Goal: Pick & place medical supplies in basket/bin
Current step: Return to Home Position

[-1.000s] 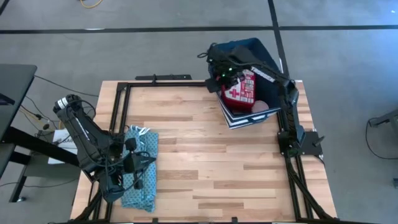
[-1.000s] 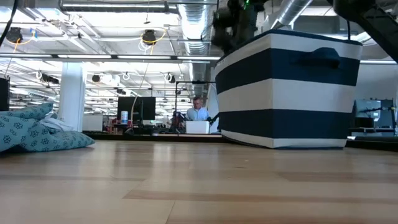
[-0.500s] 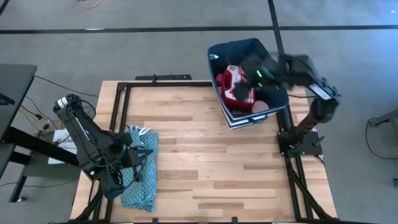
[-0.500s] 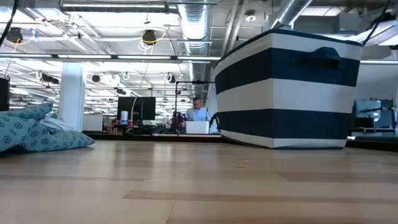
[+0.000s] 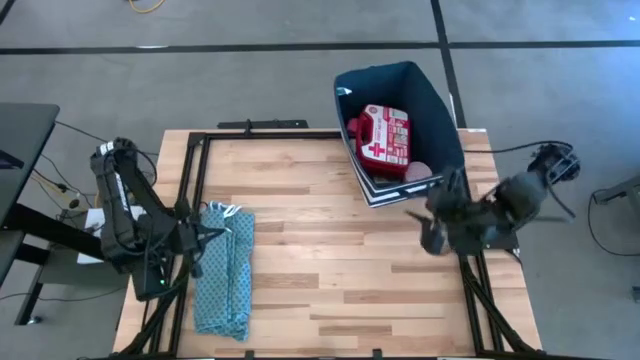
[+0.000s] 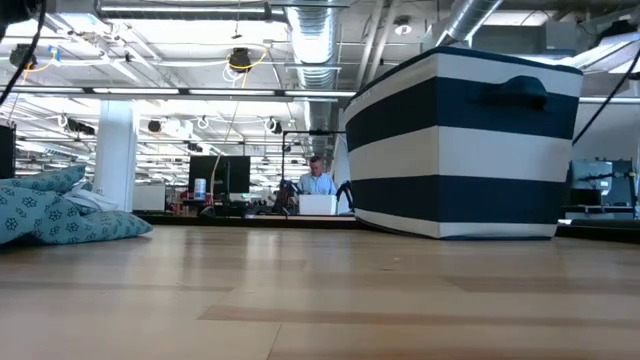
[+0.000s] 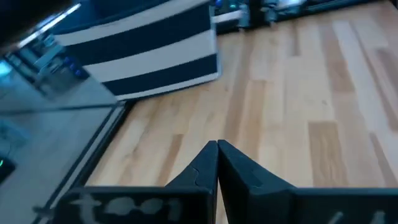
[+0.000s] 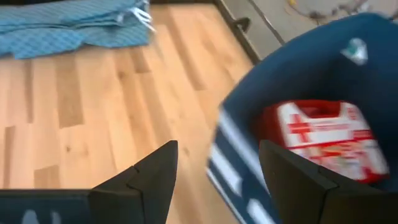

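The dark blue bin stands at the table's far right; its striped wall fills the right of the low view. In it lie the red-and-white first aid pouch and a pink round item. My right gripper hangs open and blurred just near-side of the bin, by the table's right edge. Its wrist view looks past the open fingers at the pouch in the bin. My left gripper is shut at the left edge of the teal cloth, its fingertips closed on nothing.
The folded teal patterned cloth lies at the table's near left. Bare wood stretches between the cloth and the bin. A black frame runs round the table's edges. A person sits far off in the room behind.
My right gripper, open, has swung from above the pouch in the bin toward the table's near right edge, turning as it went. The pouch stays in the bin. My left gripper, shut, has drawn back over the cloth toward the table's left edge.
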